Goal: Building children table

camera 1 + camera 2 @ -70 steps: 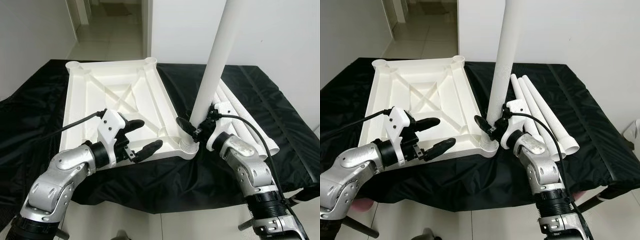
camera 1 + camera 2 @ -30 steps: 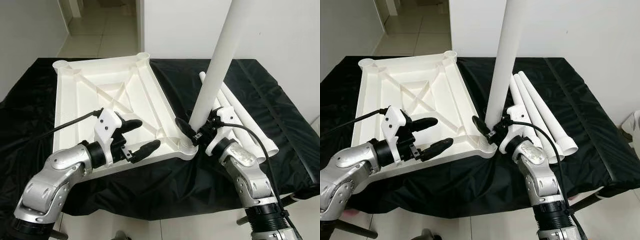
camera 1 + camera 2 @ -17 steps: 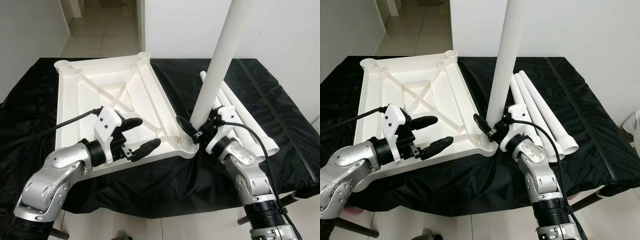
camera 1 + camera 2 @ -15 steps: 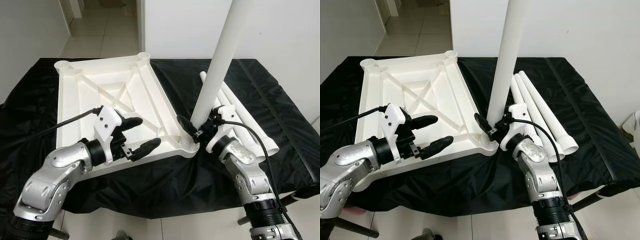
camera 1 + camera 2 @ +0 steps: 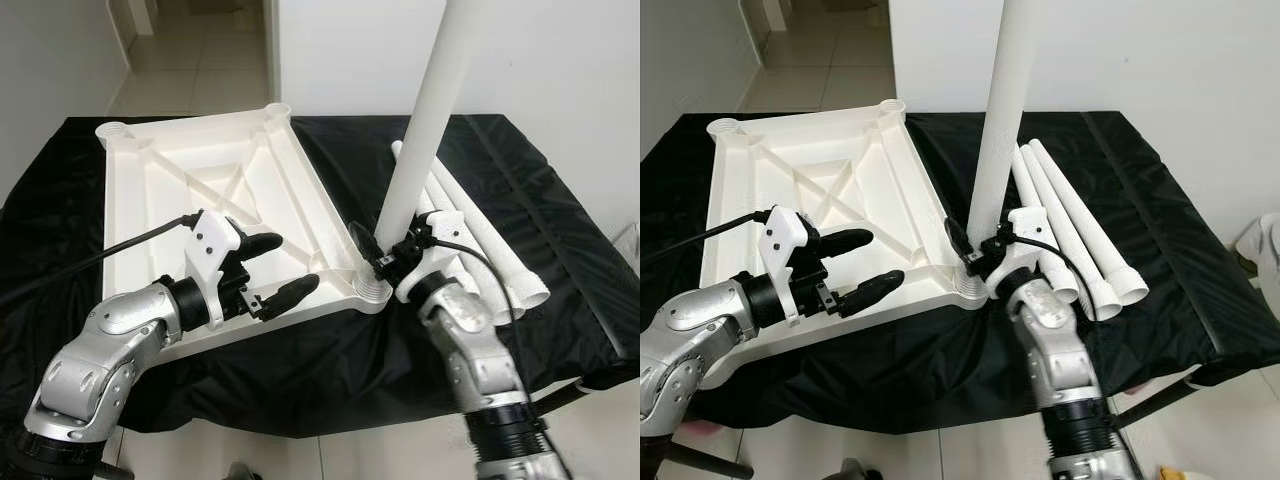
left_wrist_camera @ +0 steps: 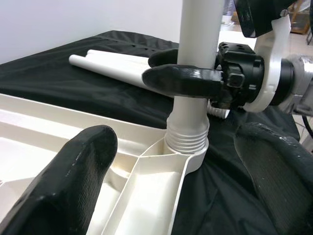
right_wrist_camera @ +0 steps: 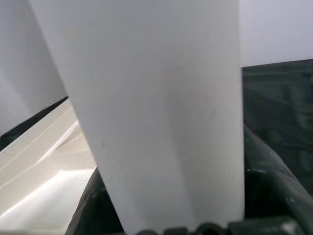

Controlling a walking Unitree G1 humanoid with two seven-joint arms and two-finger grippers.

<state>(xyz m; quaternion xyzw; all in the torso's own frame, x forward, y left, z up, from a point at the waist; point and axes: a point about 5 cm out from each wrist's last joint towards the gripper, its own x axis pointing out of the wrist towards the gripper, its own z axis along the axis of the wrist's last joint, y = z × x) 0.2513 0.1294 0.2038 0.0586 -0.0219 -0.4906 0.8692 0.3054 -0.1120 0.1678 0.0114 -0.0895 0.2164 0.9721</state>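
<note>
From the head views, the tabletop lies upside down on a black cloth, ribs up, and a leg stands near upright in the socket at the near right corner. The right gripper pinches that leg low down, just above the socket; the left gripper hovers with its fingers spread over the tabletop's near edge, holding nothing. Three spare legs lie side by side on the cloth to the right of the tabletop. The left wrist view looks between its own spread fingers at the corner: the leg's ribbed, threaded end sits in the socket, with the right gripper's black finger closed across the leg just above the threads. In the right wrist view the leg runs close past the lens, and the tabletop's rim lies behind it. The parts look like hollow moulded plastic: light, stiff and smooth, so the leg may slip in the pads when turned. A hold low by the threads seems best for control, since the long top gives leverage to tip; the tabletop is likely light enough to slide unless steadied at its edge.
</note>
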